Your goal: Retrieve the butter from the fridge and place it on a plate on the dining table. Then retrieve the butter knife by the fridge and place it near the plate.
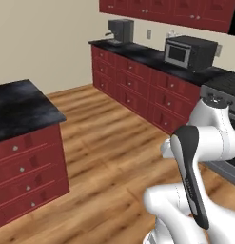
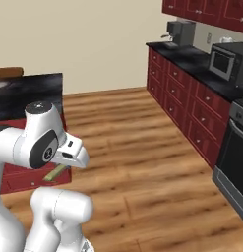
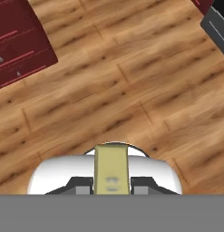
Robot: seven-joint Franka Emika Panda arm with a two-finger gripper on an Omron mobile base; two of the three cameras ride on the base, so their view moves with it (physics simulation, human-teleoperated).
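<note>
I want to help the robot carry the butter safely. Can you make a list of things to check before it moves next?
1. Butter held in the gripper: ok, the yellow stick sits between the fingers.
2. Butter sticks out past the hand: ok, a yellow end shows under the hand in the right base view.
3. Wooden floor ahead free of things: ok.
4. Room between the red-drawer counter and the oven: ok, a wide gap.
5. Dining table in sight: ok, far left in the right base view.
6. Plate ready on the table: cannot tell.
</note>
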